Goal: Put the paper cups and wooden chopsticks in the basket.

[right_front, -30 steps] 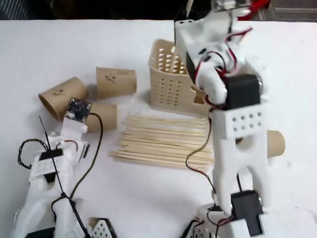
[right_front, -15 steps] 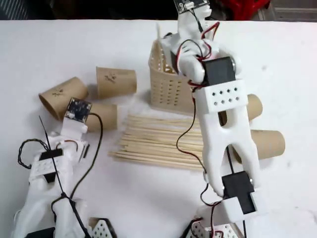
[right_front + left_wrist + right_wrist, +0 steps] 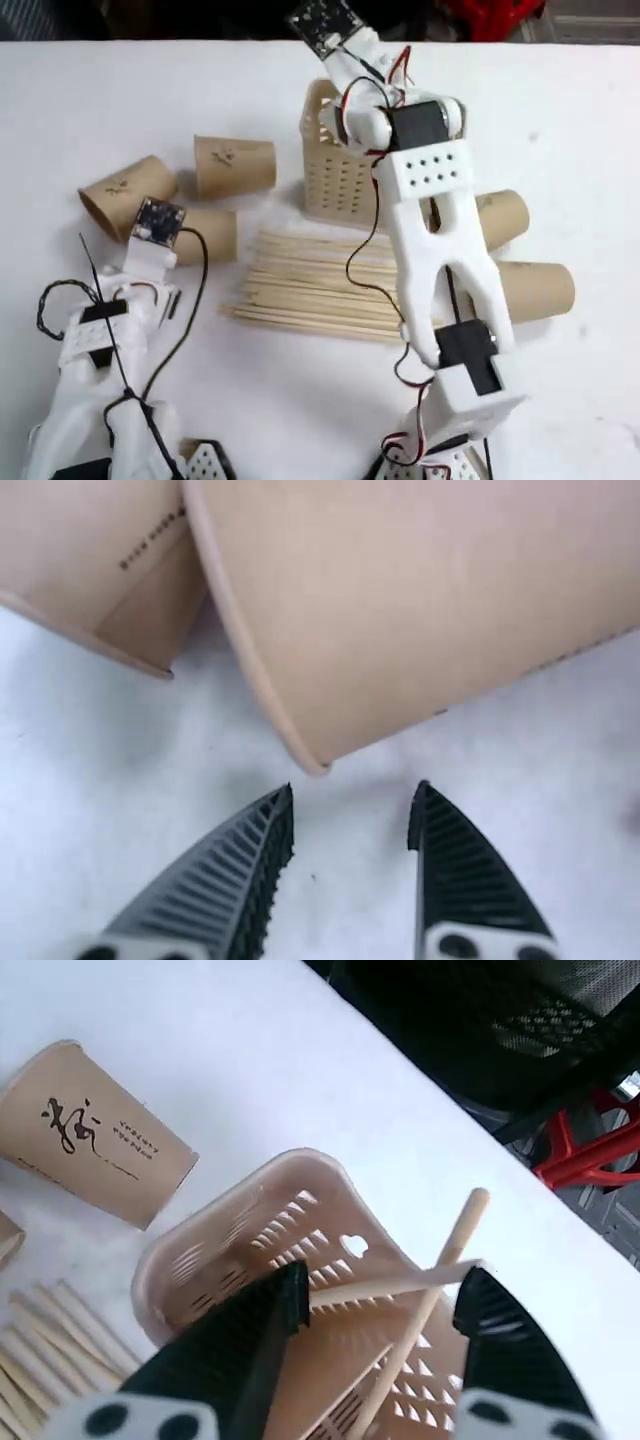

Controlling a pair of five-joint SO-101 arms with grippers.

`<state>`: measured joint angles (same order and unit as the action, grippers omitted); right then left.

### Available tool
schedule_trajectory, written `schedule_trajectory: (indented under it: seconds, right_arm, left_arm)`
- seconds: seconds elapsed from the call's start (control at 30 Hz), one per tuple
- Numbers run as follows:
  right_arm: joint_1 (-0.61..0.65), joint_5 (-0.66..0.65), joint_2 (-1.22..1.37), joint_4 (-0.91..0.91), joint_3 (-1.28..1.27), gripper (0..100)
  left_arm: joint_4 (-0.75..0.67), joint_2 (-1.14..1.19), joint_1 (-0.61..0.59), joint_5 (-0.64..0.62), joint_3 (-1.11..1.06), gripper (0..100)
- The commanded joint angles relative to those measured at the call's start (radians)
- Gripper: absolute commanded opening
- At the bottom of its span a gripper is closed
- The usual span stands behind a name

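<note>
Paper cups point(image 3: 235, 165) are not yet in the basket: three lie on their sides at the left of the table point(image 3: 80, 90), close together. The left gripper point(image 3: 350, 800) is low, just beside the rim of one of them, its fingers spread and holding nothing. In the middle, the big pile of wooden chopsticks point(image 3: 320, 285) lies flat on the table, just beside the basket point(image 3: 335, 170). The right gripper point(image 3: 385, 1285) hangs over the basket with fingers wide apart. One chopstick point(image 3: 440, 1260) leans inside the basket. A second chopstick point(image 3: 400, 1282) lies across between the fingers, but I cannot tell if it touches them. At the right, two more cups point(image 3: 540, 285) lie on the table, partly under the right arm point(image 3: 440, 230). I judge the work is only begun: at most two chopsticks are in, and five cups and nearly the whole pile are left.
</note>
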<state>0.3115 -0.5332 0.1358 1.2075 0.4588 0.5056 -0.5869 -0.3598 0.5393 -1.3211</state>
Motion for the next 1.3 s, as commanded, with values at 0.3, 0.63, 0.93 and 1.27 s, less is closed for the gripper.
schedule_trajectory:
  seconds: [0.3,0.63,0.93,1.27]
  right_arm:
    - [-0.030,0.005,-0.381,0.130,-0.002,24.1]
    - [-0.171,0.005,-0.320,-0.176,-0.310,24.1]
    - [-0.154,0.184,-0.156,-0.487,-0.373,24.2]
    - [-0.077,0.186,-0.147,-0.504,-0.379,24.3]
  left_arm:
    - [-0.026,-0.039,0.012,0.009,0.005,20]
    - [-0.021,-0.039,0.012,0.009,0.005,20]
    - [-0.023,-0.039,0.012,0.009,0.005,20]
    - [-0.025,-0.039,0.012,0.009,0.005,20]
